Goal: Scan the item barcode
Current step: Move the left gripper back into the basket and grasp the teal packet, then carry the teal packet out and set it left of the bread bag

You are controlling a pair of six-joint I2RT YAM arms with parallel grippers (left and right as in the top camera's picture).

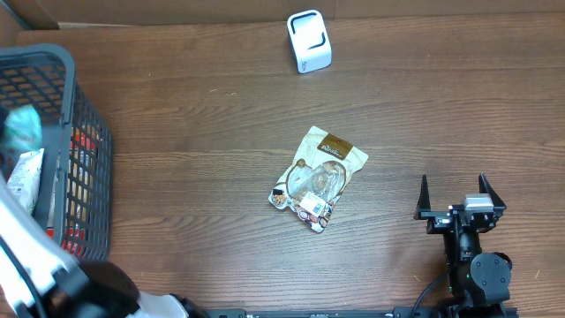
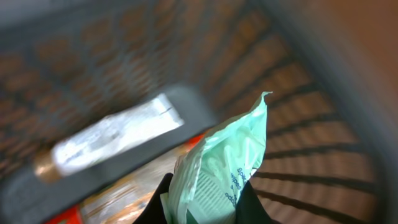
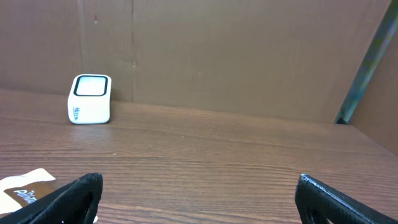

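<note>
Closest to the left wrist lens, I record the left fingers (image 2: pixel 247 202) closed on the lower end of a mint-green pouch (image 2: pixel 221 162), which stands up between them inside the dark mesh basket (image 2: pixel 311 124). Behind the pouch lies a silvery packet (image 2: pixel 112 134), blurred, with orange packaging (image 2: pixel 124 193) low in the frame; I cannot read any print there. From overhead, I note the basket (image 1: pixel 88 177) at the left edge of the tabletop (image 1: pixel 194 132), the green pouch (image 1: pixel 19 128) showing as a blurred patch within it, and the white left arm (image 1: pixel 26 247) reaching in from the bottom corner. A brown-topped snack pouch (image 1: pixel 318 177) lies flat near the centre, well apart from the white scanner (image 1: pixel 309 41) at the far edge. The right fingers (image 1: pixel 423 199) stand spread wide and empty at the lower right, clear of both. Through the right wrist camera, I confirm the right fingers (image 3: pixel 68 196) wide apart, nothing between them, the scanner (image 3: pixel 91 99) upright ahead to the left, and a corner of the snack pouch (image 3: pixel 25 190) near the left fingertip.
</note>
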